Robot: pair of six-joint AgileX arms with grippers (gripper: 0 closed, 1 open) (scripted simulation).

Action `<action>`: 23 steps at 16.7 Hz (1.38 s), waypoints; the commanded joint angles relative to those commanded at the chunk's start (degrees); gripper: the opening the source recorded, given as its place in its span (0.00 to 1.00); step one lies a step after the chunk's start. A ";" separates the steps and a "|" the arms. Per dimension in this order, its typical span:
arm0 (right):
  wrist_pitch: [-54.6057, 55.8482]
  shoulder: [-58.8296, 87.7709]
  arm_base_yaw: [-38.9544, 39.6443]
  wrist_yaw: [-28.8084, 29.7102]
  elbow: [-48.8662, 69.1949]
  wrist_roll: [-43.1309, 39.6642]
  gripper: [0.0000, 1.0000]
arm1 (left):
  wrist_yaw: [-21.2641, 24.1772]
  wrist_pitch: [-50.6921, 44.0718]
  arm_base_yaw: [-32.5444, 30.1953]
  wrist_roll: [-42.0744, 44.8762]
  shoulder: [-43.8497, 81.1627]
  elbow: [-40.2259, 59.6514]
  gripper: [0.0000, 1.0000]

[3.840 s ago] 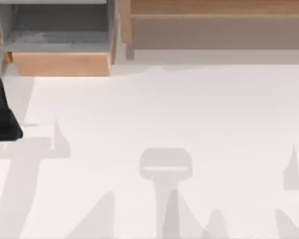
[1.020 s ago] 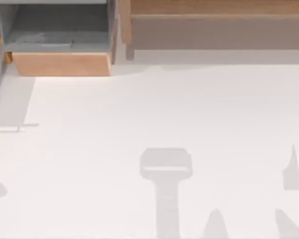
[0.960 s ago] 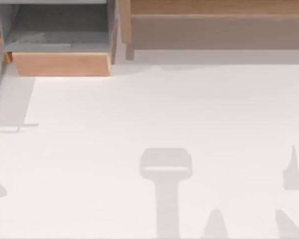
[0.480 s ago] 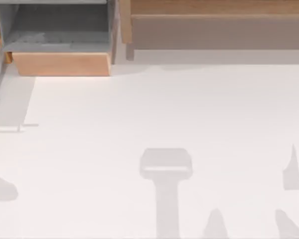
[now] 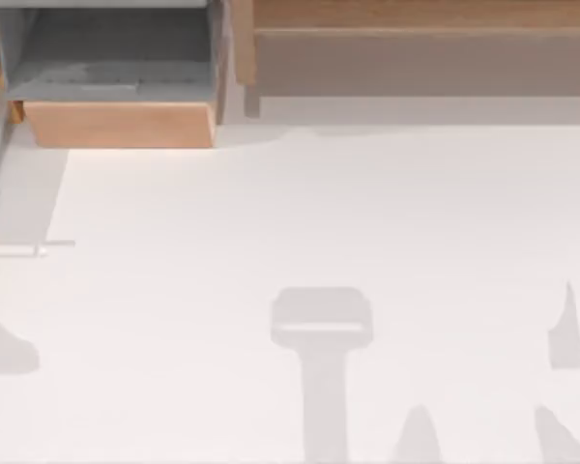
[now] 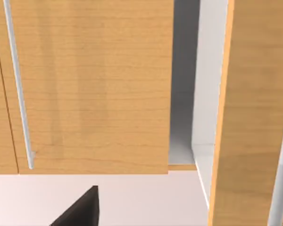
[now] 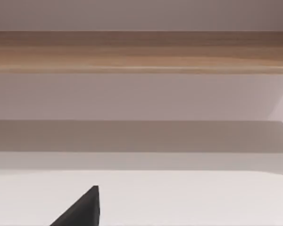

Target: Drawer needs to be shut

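Note:
The drawer (image 5: pixel 119 124) stands at the table's far left in the top view. It is pulled out, so its light-wood front panel faces the table and its grey inside (image 5: pixel 116 53) is open to view. In the left wrist view, one dark fingertip (image 6: pixel 82 209) of my left gripper pokes in over the white table, short of tall wooden panels. The right wrist view has one dark fingertip (image 7: pixel 82 209) of my right gripper over the table, facing the long shelf (image 7: pixel 141 52).
A long wide wooden shelf (image 5: pixel 416 58) with a grey-brown face runs along the far edge, right of the drawer. In the left wrist view, two upright wooden panels (image 6: pixel 89 84) with thin pale bars stand a narrow gap apart. Arm shadows lie on the white table (image 5: pixel 319 213).
The dark piece of my left arm at the table's left edge has left the top view. Its shadow there has since shifted and grown. The drawer has not moved.

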 joint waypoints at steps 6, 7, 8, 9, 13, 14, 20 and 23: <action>0.00 0.00 0.00 0.00 0.00 0.00 1.00 | -1.40 -1.03 -1.40 -0.02 0.80 1.86 1.00; 0.00 0.00 0.00 0.00 0.00 0.00 1.00 | -1.40 -1.03 -1.40 -0.02 0.80 1.86 0.92; 0.00 0.00 0.00 0.00 0.00 0.00 1.00 | -1.40 -1.03 -1.40 -0.02 0.80 1.86 0.85; 0.00 0.00 0.00 0.00 0.00 0.00 1.00 | -1.40 -1.03 -1.40 -0.02 0.80 1.86 0.77; 0.00 0.00 0.00 0.00 0.00 0.00 1.00 | -1.40 -1.03 -1.40 -0.02 0.80 1.86 0.47; 0.00 0.00 0.00 0.00 0.00 0.00 1.00 | -1.40 -1.03 -1.40 -0.02 0.80 1.86 0.40; 0.00 0.00 0.00 0.00 0.00 0.00 1.00 | -1.40 -1.03 -1.40 -0.02 0.80 1.86 0.00; 0.00 0.00 0.00 0.00 0.00 0.00 1.00 | -1.40 -1.03 -1.40 -0.02 0.80 1.86 0.00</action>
